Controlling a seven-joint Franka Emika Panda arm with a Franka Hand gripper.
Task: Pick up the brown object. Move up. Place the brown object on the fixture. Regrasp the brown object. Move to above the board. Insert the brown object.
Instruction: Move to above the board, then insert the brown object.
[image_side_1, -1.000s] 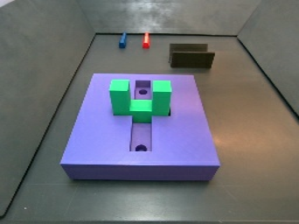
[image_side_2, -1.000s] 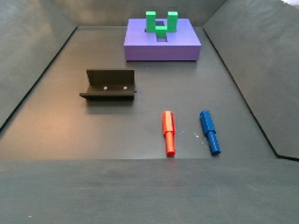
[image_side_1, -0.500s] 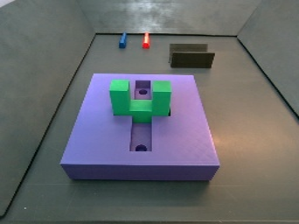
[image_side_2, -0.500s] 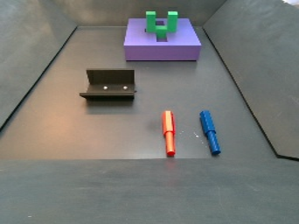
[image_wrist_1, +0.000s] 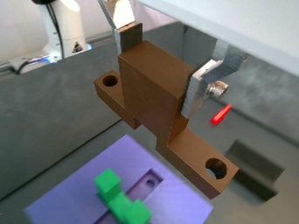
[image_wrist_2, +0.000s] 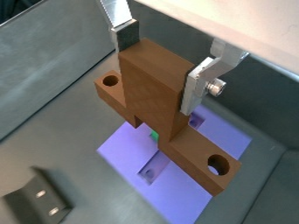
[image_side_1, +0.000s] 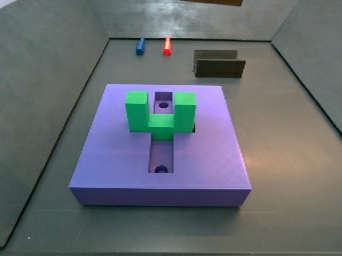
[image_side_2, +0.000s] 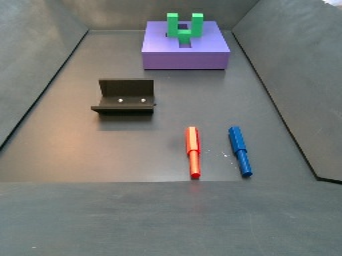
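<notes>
In both wrist views my gripper (image_wrist_1: 163, 54) (image_wrist_2: 163, 56) is shut on the brown object (image_wrist_1: 155, 92) (image_wrist_2: 156, 87), its silver fingers (image_wrist_2: 201, 80) pressed on both sides of the thick block part. The bar with round holes runs crosswise under the fingers. It hangs high above the lavender board (image_wrist_2: 222, 144) (image_wrist_1: 65, 188), whose green U-shaped block (image_wrist_1: 121, 199) shows below. In the side views the board (image_side_1: 207, 150) (image_side_2: 201, 55) lies flat with the green block (image_side_1: 158, 112) on it. The dark fixture (image_side_2: 124, 97) (image_side_1: 219, 65) (image_wrist_2: 35, 197) stands apart with nothing on it.
A red pen (image_side_2: 193, 152) (image_side_1: 167, 45) and a blue pen (image_side_2: 239, 150) (image_side_1: 140, 45) lie side by side on the floor beyond the fixture. Grey walls ring the floor. A brown sliver (image_side_1: 211, 2) shows at the top edge of a side view.
A brown sliver has come into sight at the top edge of a side view. Board, fixture and pens have not moved.
</notes>
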